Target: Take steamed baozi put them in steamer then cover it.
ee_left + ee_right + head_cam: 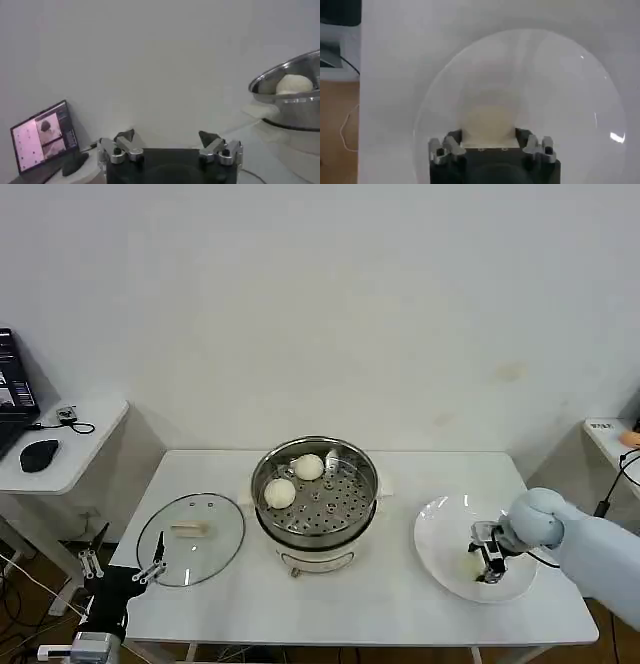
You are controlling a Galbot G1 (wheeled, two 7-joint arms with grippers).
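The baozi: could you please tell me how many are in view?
3: two in the steamer, one at the back and one nearer front-left; the third lies on the plate between the right gripper fingers. Another may be hidden.

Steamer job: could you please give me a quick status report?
Right pincer down on a baozi over the plate. Left pincer open, idle beside the cover. Steamer uncovered, two baozi inside.
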